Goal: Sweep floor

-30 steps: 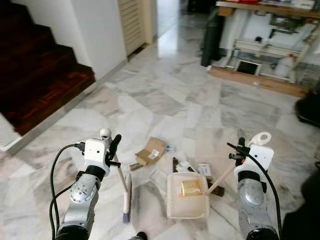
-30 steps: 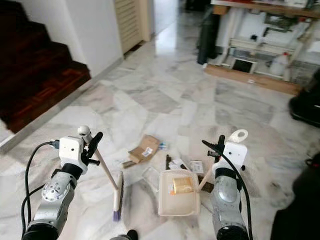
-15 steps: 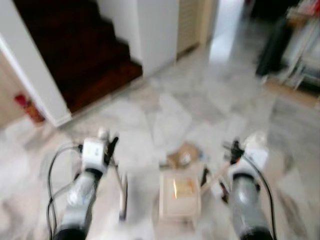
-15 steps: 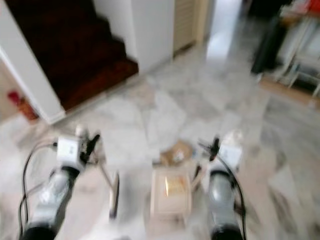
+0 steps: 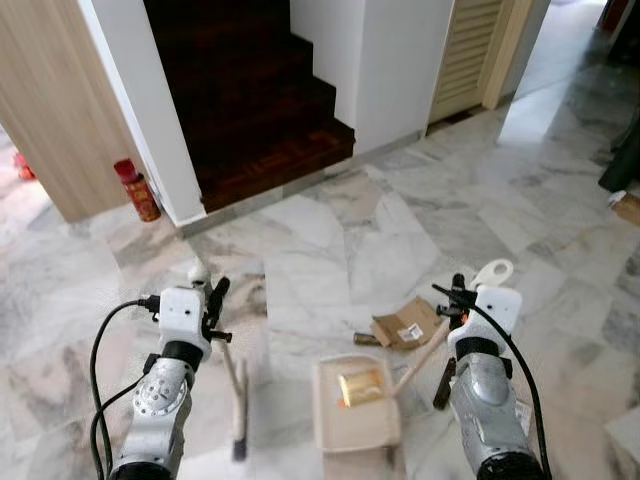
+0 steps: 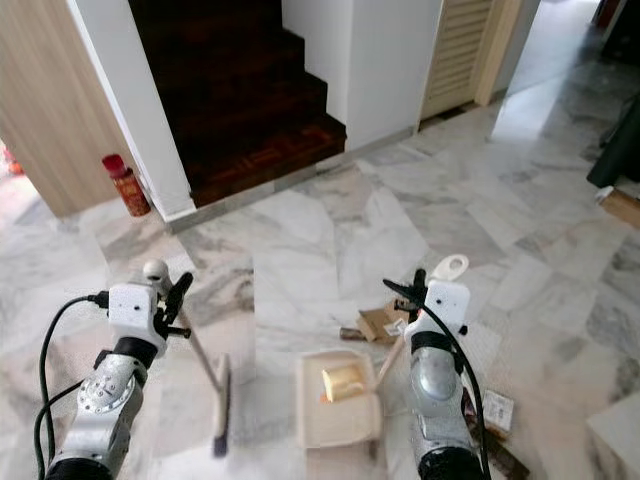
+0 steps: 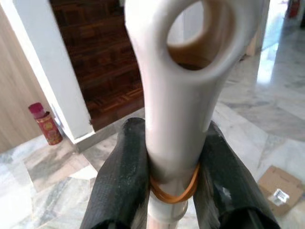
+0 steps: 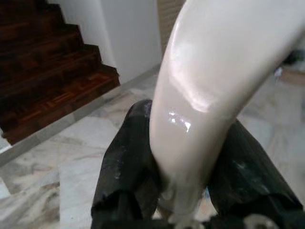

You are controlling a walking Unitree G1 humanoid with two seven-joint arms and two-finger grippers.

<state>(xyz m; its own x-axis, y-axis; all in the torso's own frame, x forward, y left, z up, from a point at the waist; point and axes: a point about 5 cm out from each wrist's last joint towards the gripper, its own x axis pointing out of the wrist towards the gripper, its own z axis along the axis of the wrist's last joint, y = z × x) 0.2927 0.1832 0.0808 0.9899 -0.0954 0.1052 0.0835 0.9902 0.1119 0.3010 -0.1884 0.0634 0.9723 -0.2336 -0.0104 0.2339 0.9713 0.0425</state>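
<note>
My left gripper point(image 5: 212, 305) is shut on the white handle end of a broom point(image 7: 178, 95). The stick slants down to the broom head point(image 5: 240, 430) on the marble floor. My right gripper point(image 5: 458, 300) is shut on the white handle of a dustpan point(image 8: 209, 71). The cream dustpan point(image 5: 345, 430) rests on the floor between the arms, with a gold wrapper point(image 5: 358, 385) inside. A flattened cardboard piece point(image 5: 408, 322) lies just beyond the pan, to its right. A dark strip of litter point(image 5: 443, 383) lies by the right arm.
Dark wooden stairs point(image 5: 250, 110) rise ahead, with a white wall post point(image 5: 140, 110) and a red can point(image 5: 138, 190) to their left. A louvred door point(image 5: 468, 50) stands at the back right. More paper litter point(image 6: 497, 410) lies to the right.
The whole view has swung left, through a blur, so the stairs now stand ahead. Both grippers keep their hold. The dustpan now sits left of the cardboard piece.
</note>
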